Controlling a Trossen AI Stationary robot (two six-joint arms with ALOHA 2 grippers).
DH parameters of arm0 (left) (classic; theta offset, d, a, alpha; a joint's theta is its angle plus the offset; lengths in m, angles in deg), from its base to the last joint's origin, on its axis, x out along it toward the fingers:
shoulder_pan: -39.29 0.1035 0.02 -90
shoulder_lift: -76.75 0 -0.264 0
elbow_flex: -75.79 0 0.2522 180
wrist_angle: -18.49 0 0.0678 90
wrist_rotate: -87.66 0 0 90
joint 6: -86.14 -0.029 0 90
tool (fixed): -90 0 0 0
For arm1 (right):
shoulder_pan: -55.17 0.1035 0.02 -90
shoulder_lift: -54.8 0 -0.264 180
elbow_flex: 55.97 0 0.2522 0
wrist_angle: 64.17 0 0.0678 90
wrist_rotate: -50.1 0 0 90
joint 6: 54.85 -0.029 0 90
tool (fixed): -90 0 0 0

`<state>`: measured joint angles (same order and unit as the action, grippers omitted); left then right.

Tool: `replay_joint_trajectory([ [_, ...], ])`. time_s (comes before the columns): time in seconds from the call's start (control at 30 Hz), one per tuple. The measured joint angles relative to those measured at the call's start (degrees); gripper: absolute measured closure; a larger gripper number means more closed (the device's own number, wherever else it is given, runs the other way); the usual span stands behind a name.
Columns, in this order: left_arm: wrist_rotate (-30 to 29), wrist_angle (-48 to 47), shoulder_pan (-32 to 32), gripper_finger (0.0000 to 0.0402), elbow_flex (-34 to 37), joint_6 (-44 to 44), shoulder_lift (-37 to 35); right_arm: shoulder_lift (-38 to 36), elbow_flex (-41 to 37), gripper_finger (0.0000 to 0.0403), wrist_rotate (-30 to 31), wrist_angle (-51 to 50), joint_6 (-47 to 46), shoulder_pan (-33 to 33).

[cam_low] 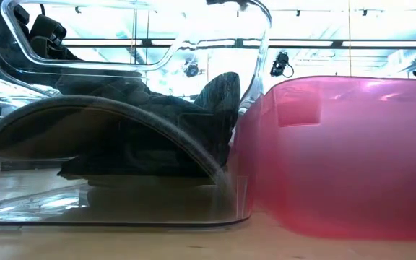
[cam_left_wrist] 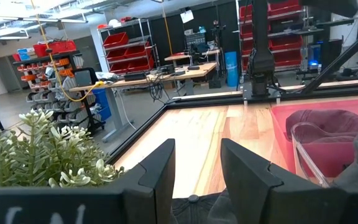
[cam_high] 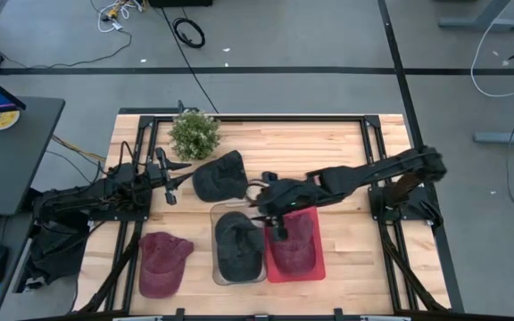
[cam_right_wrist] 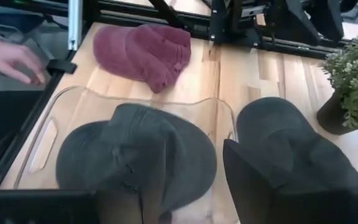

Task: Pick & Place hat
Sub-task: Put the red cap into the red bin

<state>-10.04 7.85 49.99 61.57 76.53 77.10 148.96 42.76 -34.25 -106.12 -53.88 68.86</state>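
Two dark grey hats show: one lies crown up on the wood (cam_high: 219, 176), the other sits in a clear tray (cam_high: 238, 246) (cam_right_wrist: 135, 155) (cam_low: 128, 123). One maroon hat lies in the red tray (cam_high: 296, 247); another rests on the table near its front edge (cam_high: 162, 261) (cam_right_wrist: 145, 45). My left gripper (cam_high: 169, 185) (cam_left_wrist: 197, 148) is open, held up at the left side of the loose dark hat, whose top button (cam_left_wrist: 193, 199) shows under the fingers. My right gripper (cam_high: 277, 228) (cam_right_wrist: 185, 186) is open above the seam between the two trays.
A potted plant (cam_high: 194, 134) (cam_left_wrist: 39, 152) stands near the far edge, just beyond my left gripper. Black frame rails border the table's sides (cam_high: 389, 192). A person's hand (cam_right_wrist: 10, 58) shows past the table's near edge. Bare wood lies right of the red tray (cam_low: 352, 159).
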Motion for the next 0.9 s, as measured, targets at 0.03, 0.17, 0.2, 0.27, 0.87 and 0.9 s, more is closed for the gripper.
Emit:
replay_joint_trajectory([
  [0.03,0.0,0.0,0.0,0.0268,0.0,0.0,0.0,-2.0,-2.4,0.0239,0.0,1.5,0.1,0.0],
  [0.17,0.0,0.0,0.0,0.0268,0.0,0.0,0.0,-11.7,-13.1,0.0239,0.0,6.9,0.2,-0.8],
  [0.2,0.0,0.0,0.0,0.0268,0.0,0.0,0.0,-14.4,-16.0,0.0239,0.1,8.5,-0.1,-1.2],
  [0.27,0.0,0.0,0.0,0.0268,0.0,0.0,0.0,-19.9,-21.4,0.0239,0.2,11.4,-0.3,-1.8],
  [0.87,0.0,0.0,0.0,0.0268,0.0,0.0,0.0,-49.3,-45.3,0.0239,0.1,34.5,2.5,-3.6],
  [0.9,0.0,0.0,0.0,0.0268,0.0,0.0,0.0,-49.8,-45.5,0.0239,0.2,34.4,2.6,-3.5],
])
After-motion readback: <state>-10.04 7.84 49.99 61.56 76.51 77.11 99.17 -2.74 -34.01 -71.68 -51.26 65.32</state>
